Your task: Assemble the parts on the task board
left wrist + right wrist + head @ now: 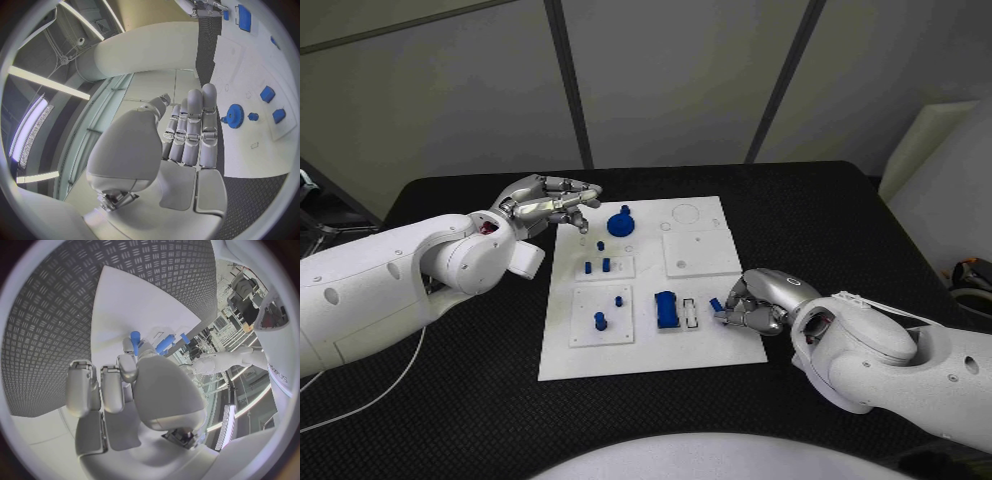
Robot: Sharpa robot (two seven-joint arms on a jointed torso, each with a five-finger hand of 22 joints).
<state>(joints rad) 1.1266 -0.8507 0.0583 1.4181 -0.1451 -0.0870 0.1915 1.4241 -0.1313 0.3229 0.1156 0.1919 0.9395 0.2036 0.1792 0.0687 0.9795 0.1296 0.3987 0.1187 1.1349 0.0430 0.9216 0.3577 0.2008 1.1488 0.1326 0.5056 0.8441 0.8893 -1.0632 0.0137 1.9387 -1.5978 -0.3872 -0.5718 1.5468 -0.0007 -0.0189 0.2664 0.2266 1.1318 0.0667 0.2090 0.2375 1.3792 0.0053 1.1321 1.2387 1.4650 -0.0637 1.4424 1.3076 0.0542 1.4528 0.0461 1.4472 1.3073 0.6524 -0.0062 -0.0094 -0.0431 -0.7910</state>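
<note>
Right hand (759, 300) fingers (733, 316) pinch a small blue part (715, 304) over the task board (704, 345)

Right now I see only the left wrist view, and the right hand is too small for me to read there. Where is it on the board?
Observer: The right hand is at the near right corner of the task board.
Operator: Does it hold a part?
Observer: Its fingertips are at a small blue part; I cannot tell whether they grip it.
Operator: And where is my left hand, seen from above?
Observer: The left hand is at the board's far left edge, with the blue gear just inward of it.
</note>
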